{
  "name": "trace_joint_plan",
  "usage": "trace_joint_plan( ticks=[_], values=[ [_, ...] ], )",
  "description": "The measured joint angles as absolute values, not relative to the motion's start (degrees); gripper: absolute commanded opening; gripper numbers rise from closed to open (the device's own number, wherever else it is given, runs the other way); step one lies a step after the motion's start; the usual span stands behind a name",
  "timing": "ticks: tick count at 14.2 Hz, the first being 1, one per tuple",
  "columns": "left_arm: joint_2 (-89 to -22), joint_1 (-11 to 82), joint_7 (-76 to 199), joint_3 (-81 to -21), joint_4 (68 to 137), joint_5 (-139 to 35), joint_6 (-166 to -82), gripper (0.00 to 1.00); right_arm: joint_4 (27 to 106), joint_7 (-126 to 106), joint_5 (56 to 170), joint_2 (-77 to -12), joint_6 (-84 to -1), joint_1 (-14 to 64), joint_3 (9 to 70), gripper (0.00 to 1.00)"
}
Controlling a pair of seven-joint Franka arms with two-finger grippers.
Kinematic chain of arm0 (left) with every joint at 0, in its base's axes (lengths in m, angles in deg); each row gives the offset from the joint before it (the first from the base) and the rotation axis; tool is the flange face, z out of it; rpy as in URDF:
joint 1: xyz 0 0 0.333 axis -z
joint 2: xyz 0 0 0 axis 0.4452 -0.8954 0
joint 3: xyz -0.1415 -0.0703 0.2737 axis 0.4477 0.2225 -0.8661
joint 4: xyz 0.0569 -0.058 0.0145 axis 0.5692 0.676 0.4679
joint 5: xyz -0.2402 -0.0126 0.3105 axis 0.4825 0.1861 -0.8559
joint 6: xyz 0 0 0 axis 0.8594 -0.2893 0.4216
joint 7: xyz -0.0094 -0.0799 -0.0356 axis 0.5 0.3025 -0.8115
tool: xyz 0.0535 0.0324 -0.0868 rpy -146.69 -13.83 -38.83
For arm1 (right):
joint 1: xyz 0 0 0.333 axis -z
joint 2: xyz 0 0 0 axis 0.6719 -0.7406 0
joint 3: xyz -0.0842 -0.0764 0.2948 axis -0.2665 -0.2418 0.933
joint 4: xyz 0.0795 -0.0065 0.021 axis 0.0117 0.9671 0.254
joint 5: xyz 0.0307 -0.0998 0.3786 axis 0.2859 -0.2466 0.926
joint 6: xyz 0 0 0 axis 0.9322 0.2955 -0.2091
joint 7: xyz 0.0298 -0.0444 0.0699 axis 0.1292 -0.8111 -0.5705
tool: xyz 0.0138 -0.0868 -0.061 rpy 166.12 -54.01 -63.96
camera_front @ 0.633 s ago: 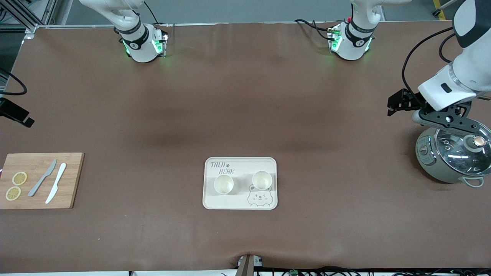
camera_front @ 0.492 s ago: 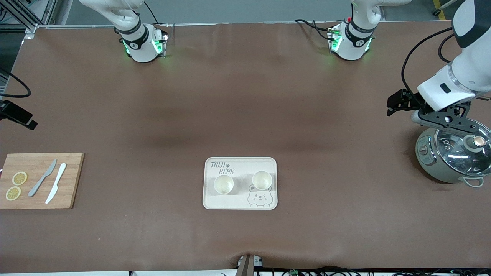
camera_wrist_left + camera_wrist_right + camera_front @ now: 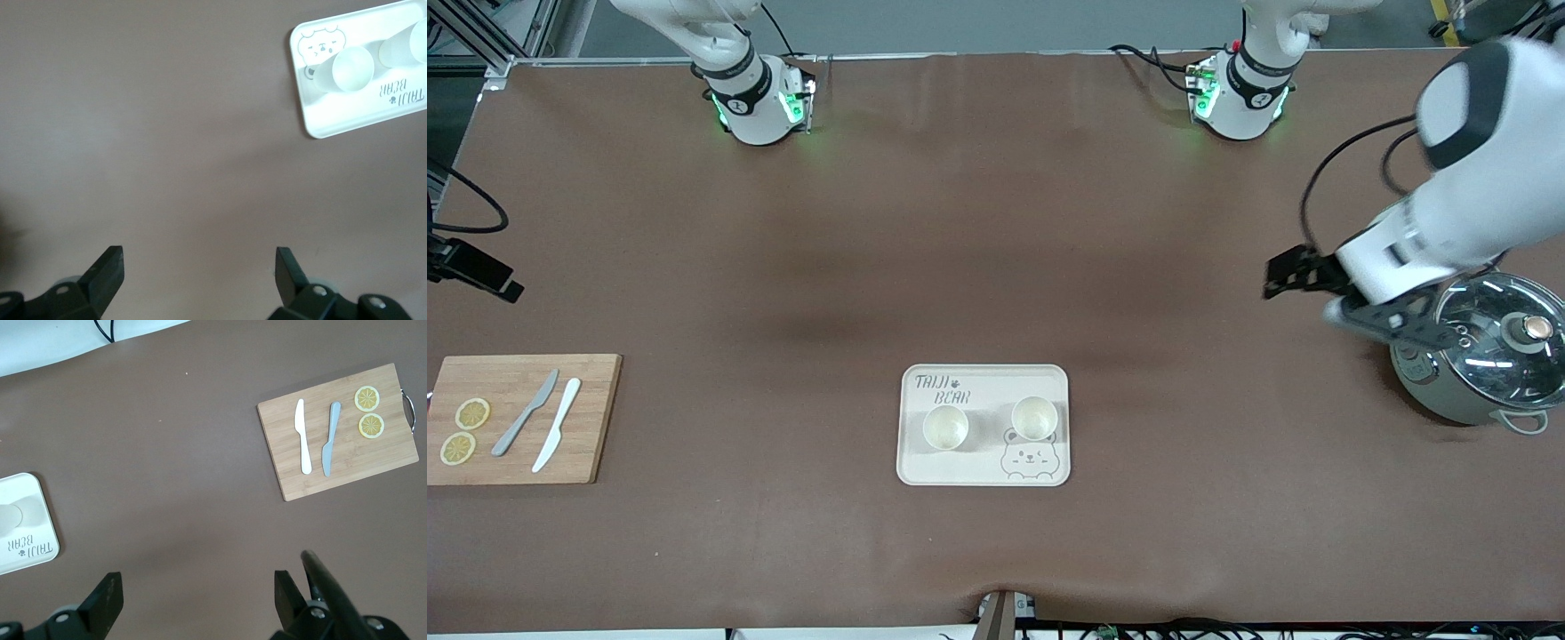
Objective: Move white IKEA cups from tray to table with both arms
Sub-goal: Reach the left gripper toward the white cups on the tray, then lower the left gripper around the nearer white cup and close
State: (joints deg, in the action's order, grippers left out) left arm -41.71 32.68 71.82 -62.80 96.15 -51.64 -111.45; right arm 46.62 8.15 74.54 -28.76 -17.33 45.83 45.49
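Observation:
Two white IKEA cups stand upright side by side on a cream tray point(image 3: 983, 471) near the middle of the table, one point(image 3: 945, 428) toward the right arm's end, the other point(image 3: 1035, 417) toward the left arm's end. My left gripper point(image 3: 1378, 324) hangs over the bare table beside a pot, open and empty point(image 3: 198, 267). Its wrist view shows the tray point(image 3: 347, 123) and both cups point(image 3: 347, 70) point(image 3: 405, 47) well apart from the fingers. My right gripper point(image 3: 198, 590) is open and empty, high over the table between the tray point(image 3: 30, 543) and a cutting board.
A grey-green pot with a glass lid point(image 3: 1485, 364) stands at the left arm's end, close under the left hand. A wooden cutting board point(image 3: 520, 418) with two knives and two lemon slices lies at the right arm's end; it also shows in the right wrist view point(image 3: 337, 430).
The left arm has swung away from above the pot toward the middle of the table. The right hand has shifted only slightly. The cups and tray have not moved.

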Motion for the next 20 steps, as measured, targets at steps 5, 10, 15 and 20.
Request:
trace_joint_plan(
  ticks=[5, 10, 15, 20],
  values=[
    [-64.55, 48.41, 49.83, -63.39, 78.6, -60.17, -115.67, 1.0, 50.16, 8.14, 74.51, -27.63, -20.49, 45.99, 45.25, 1.0],
    [-76.45, 58.1, 44.41, -70.84, 70.59, -60.56, -122.12, 1.0, 51.85, 8.02, 74.5, -26.83, -21.54, 47.23, 45.17, 1.0],
    [-78.96, 58.23, 44.39, -71.26, 70.37, -60.56, -125.54, 1.0, 52.0, 8.0, 71.55, -26.76, -19.45, 47.21, 45.44, 1.0],
    [-81.5, 59.04, 44.33, -71.14, 69.31, -60.56, -128.77, 1.0, 52.27, 8.0, 70.64, -26.74, -18.75, 47.24, 45.44, 1.0]
  ],
)
